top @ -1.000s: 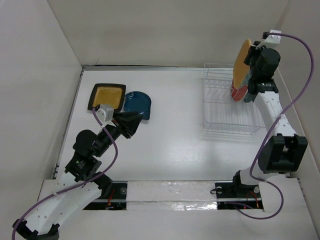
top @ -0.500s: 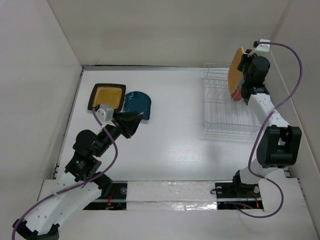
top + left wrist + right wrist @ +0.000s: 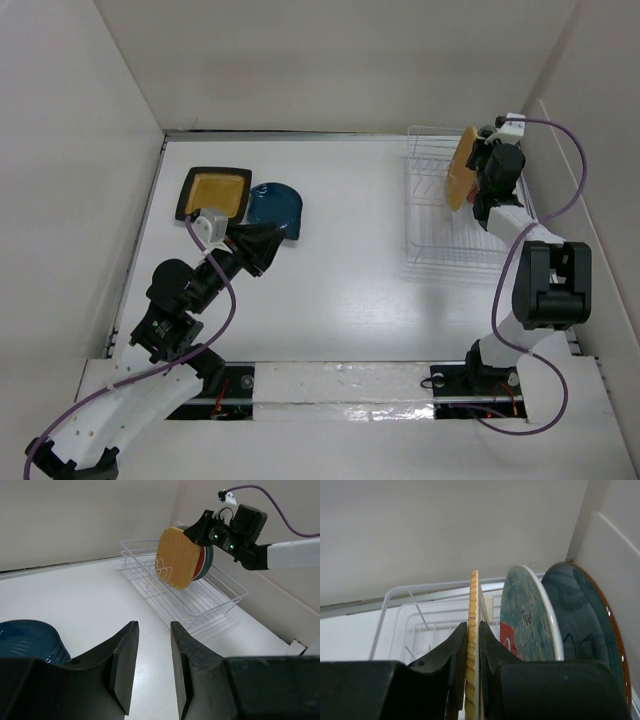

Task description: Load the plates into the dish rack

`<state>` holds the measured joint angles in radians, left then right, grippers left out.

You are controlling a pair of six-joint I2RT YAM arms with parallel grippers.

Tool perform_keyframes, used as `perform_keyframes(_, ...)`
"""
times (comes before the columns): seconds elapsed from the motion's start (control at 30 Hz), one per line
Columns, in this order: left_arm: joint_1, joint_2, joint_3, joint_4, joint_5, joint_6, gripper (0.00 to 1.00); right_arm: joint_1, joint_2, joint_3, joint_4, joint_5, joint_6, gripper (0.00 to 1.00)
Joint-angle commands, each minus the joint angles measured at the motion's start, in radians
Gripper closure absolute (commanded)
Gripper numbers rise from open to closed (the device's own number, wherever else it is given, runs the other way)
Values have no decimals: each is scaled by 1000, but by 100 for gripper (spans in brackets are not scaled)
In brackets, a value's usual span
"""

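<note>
The dish rack (image 3: 440, 245) stands at the far right corner of the bench (image 3: 350, 260), two plates (image 3: 527, 615) upright in it, a third plate (image 3: 458, 168) just left of them. Two other plates (image 3: 215, 190) lie touching near the far left corner.

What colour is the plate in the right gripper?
Orange, wood-toned plate; clearest in the left wrist view.

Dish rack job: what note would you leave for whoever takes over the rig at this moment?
Right gripper: shut on the orange plate, held on edge at the rack, beside the racked plates; not released.
Left gripper: open, empty, by the blue plate.
Done: red-and-teal plate and dark teal plate stand in the rack.
Left: seat the orange plate, then load the blue plate and the yellow plate, both on the table at far left.
</note>
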<state>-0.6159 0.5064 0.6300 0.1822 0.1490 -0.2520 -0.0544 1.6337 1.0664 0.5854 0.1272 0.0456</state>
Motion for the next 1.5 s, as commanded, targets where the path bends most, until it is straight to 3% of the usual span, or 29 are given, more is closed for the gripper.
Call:
perform_keyframes(0.0, -5, 4, 13, 40, 0, 7, 72, -12, -5, -37, 247, 38, 13, 100)
perform_keyframes(0.2, -5, 9, 13, 42, 1, 7, 72, 7, -5, -140, 358, 138, 51, 100)
perform_keyframes(0.3, -5, 14, 11, 42, 3, 7, 72, 7, -32, -175, 361, 173, 92, 62)
perform_keyframes(0.33, -5, 15, 13, 42, 4, 7, 72, 7, -43, -189, 361, 181, 105, 45)
perform_keyframes(0.47, -5, 9, 13, 42, 6, 5, 72, 16, -123, -184, 299, 189, 155, 24)
perform_keyframes(0.63, -5, 4, 13, 42, 7, 7, 76, 42, -260, -160, 180, 210, 194, 22)
perform_keyframes(0.7, -5, 0, 13, 42, 6, 7, 78, 76, -307, -164, 156, 212, 197, 27)
perform_keyframes(0.73, -5, 0, 13, 42, 3, 8, 82, 91, -328, -161, 137, 200, 207, 35)
perform_keyframes(0.77, -5, 0, 13, 40, 1, 7, 84, 105, -362, -157, 87, 181, 220, 61)
perform_keyframes(0.83, -5, 3, 13, 42, 4, 7, 91, 174, -374, -129, 22, 118, 269, 100)
perform_keyframes(0.93, -5, 1, 14, 42, 8, 5, 100, 339, -327, -85, -83, 71, 286, 100)
perform_keyframes(1.1, -5, 1, 14, 39, 0, 5, 100, 537, -138, -14, -102, 13, 402, 99)
perform_keyframes(1.13, -5, 0, 14, 37, 3, 7, 100, 588, -62, -3, -93, 8, 452, 95)
perform_keyframes(1.17, -5, -3, 14, 39, 4, 7, 100, 611, -22, 22, -67, 2, 470, 81)
perform_keyframes(1.27, -5, -9, 13, 39, -3, 8, 100, 681, 136, 90, -82, 3, 533, 49)
perform_keyframes(1.37, -5, -9, 13, 37, 3, 8, 100, 709, 259, 161, -66, -34, 611, 40)
perform_keyframes(1.47, -5, -14, 13, 40, 3, 7, 100, 731, 343, 217, -84, -37, 681, 39)
